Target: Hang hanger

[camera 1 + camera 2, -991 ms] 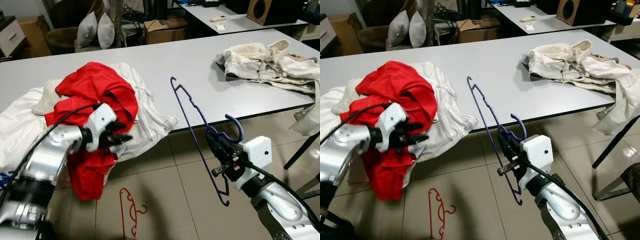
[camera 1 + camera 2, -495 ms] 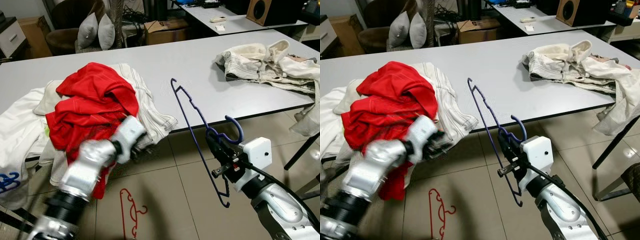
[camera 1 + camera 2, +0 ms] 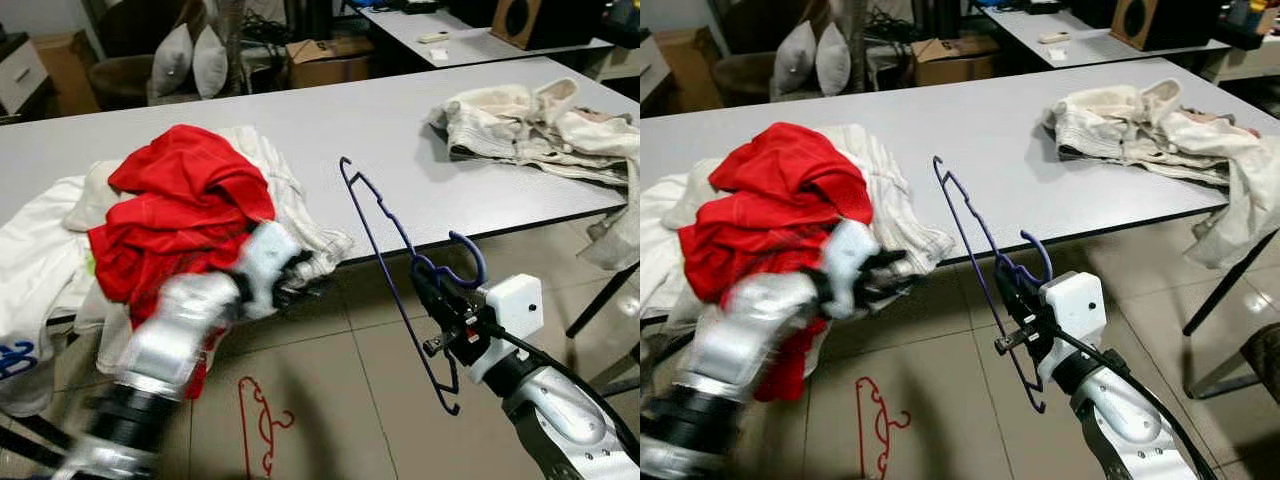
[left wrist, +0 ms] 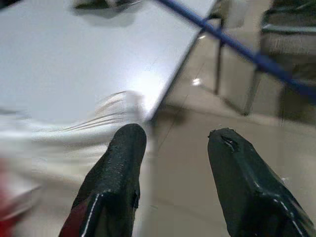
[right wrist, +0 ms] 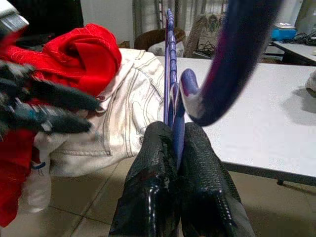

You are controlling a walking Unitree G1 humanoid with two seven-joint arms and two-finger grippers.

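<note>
A dark blue hanger (image 3: 375,205) stands nearly upright off the table's front edge, hook (image 3: 468,258) toward me. My right gripper (image 3: 432,290) is shut on its neck, and in the right wrist view the wire (image 5: 170,59) is pinched between both fingers (image 5: 153,168). My left gripper (image 3: 293,278), blurred, hovers at the table edge beside the hanging corner of a cream garment (image 3: 300,215). In the left wrist view its fingers (image 4: 123,158) stand apart with nothing between them, so it is open. A red garment (image 3: 185,205) lies heaped on the cream one.
The grey table (image 3: 350,110) carries a second cream clothing pile (image 3: 520,120) at its right end. A red hanger (image 3: 262,420) lies on the tiled floor below the left arm. More white cloth (image 3: 35,260) drapes over the table's left edge.
My left arm has swung right, off the red garment, to the table edge near the blue hanger. The right gripper and its hanger have stayed still.
</note>
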